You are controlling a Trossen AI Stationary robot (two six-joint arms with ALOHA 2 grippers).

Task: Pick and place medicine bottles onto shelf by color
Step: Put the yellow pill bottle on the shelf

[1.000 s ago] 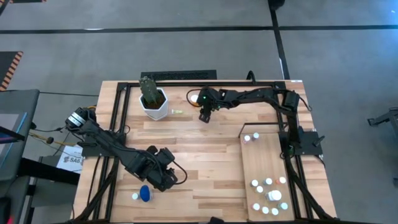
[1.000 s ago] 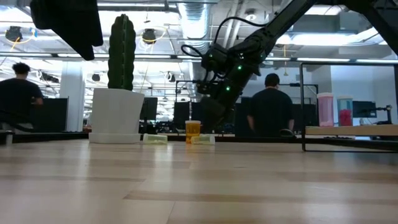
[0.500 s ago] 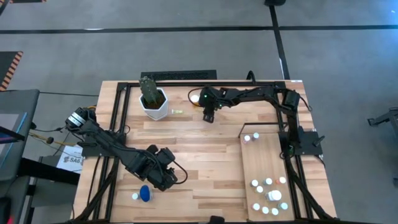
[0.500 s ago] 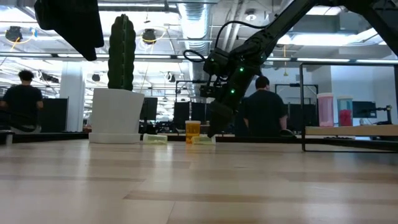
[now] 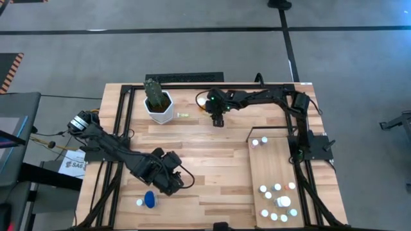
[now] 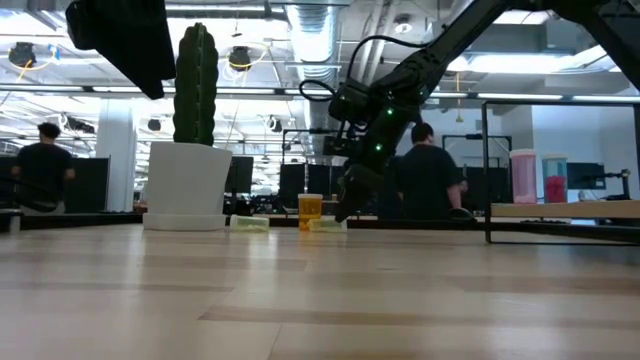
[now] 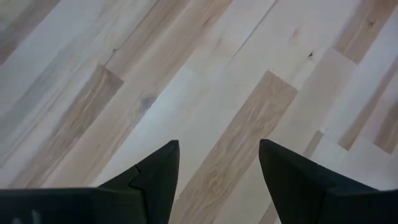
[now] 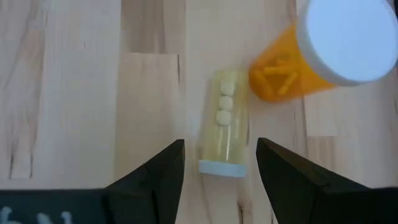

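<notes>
Upper centre of the high view, your right gripper (image 5: 218, 122) hangs over the back of the striped plank counter (image 5: 212, 157), just right of the white pot with the cactus (image 5: 158, 102). The shelf (image 5: 273, 168), a smooth pale plywood panel, lies at lower right, carrying a pair of white-capped bottles near its top end and a cluster of them (image 5: 278, 202) at its bottom end, which reads as the sorted stock. Your left gripper (image 5: 169, 181) waits at lower left, with a blue bottle (image 5: 149, 199) and a small white-capped one (image 5: 139, 202) just beside it on the counter.

Level across the counter in the low view, the right gripper (image 6: 345, 205) is down close to the surface at centre, next to an upright orange bottle (image 6: 310, 210) and a pale yellow-green vial (image 6: 326, 225) lying flat.

Left wrist view: you see only bare wood grain between the left gripper (image 7: 219, 162), jaws released and holding nothing.

Right wrist view: the right gripper (image 8: 221, 158) has its jaws apart and lined up either side of the yellow-green vial (image 8: 225, 121), a clear cylinder on its side with round tablets showing inside and a pale cap toward the camera. It is not yet gripped. The orange bottle (image 8: 311, 59), translucent with a broad white cap, stands touching or nearly touching the vial, so I judge you have little room on that side.
</notes>
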